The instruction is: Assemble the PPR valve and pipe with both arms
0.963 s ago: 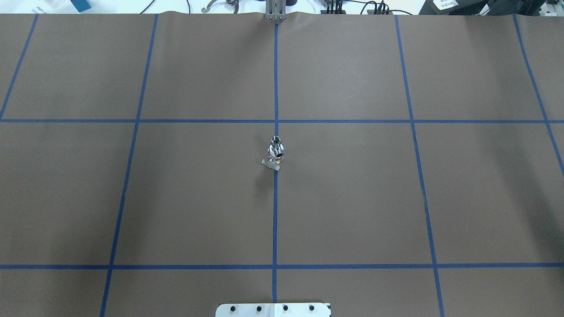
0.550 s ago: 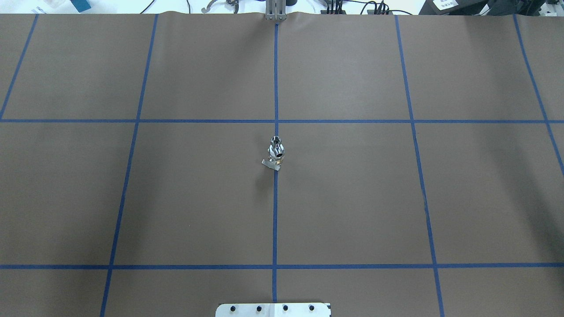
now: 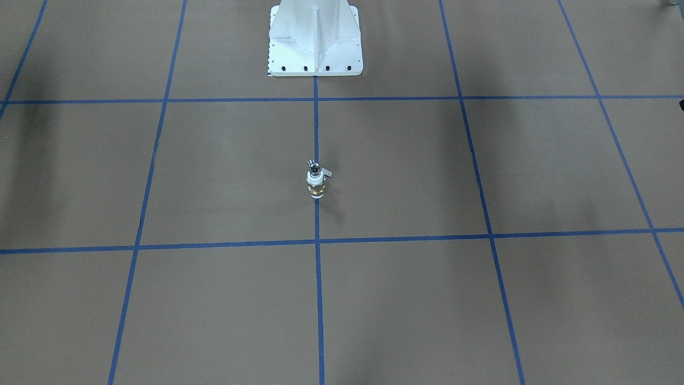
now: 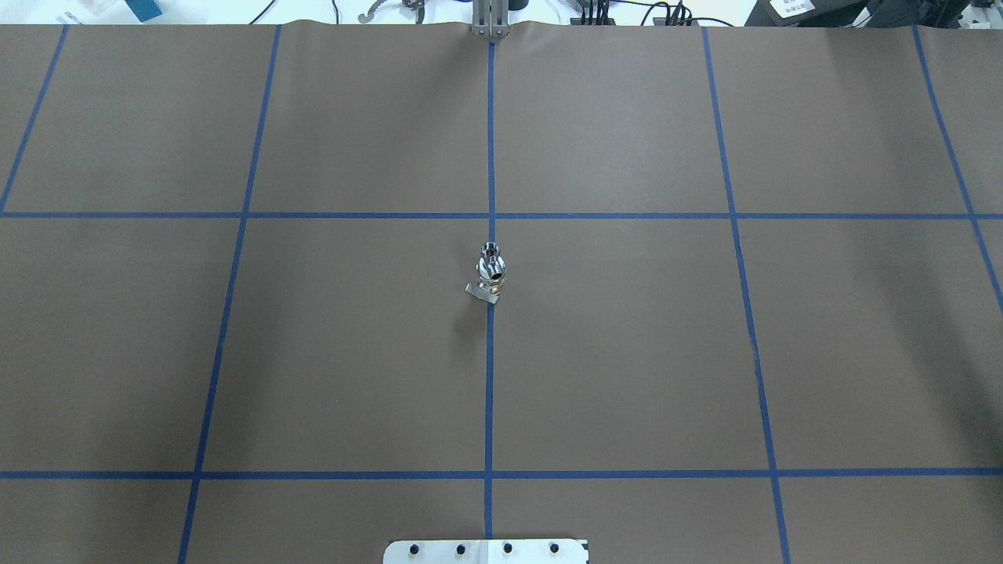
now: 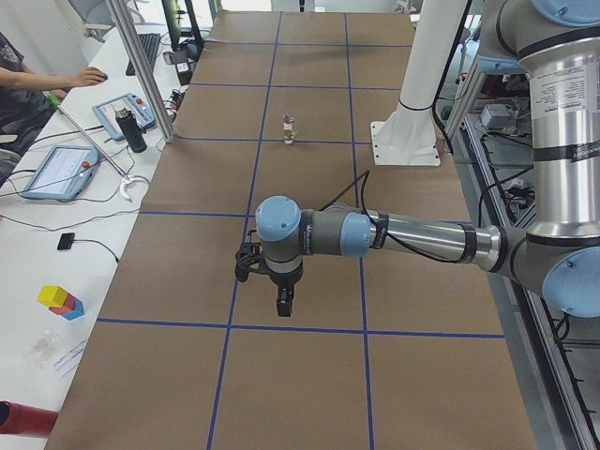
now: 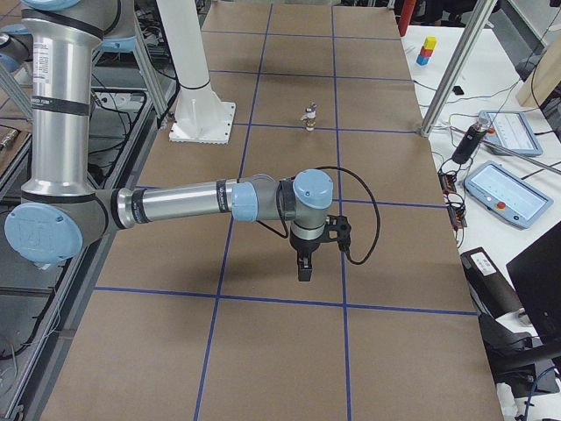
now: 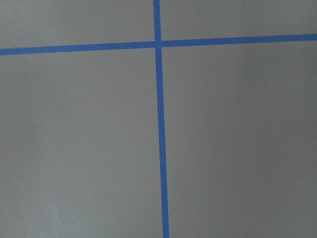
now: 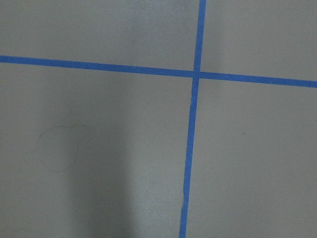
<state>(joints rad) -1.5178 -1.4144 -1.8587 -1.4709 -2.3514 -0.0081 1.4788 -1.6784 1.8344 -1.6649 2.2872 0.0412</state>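
The PPR valve (image 3: pixel 316 186), white with a brass band and a small grey lever, stands upright on the table's centre line. A shiny silver pipe (image 4: pixel 490 262) shows joined to it in the overhead view; I cannot make out the joint. The stack also shows small in the exterior left view (image 5: pixel 289 128) and the exterior right view (image 6: pixel 308 114). My left gripper (image 5: pixel 284 302) and right gripper (image 6: pixel 303 267) hang above bare table far from it, fingers pointing down. I cannot tell whether they are open or shut. Both wrist views show only brown paper and blue tape.
The white pedestal base (image 3: pixel 315 48) stands behind the valve at the robot's side. A metal post (image 5: pixel 141 75) stands at the far edge, with tablets (image 5: pixel 58 171) and an operator (image 5: pixel 28 80) beyond it. Blue tape lines divide the brown table cover.
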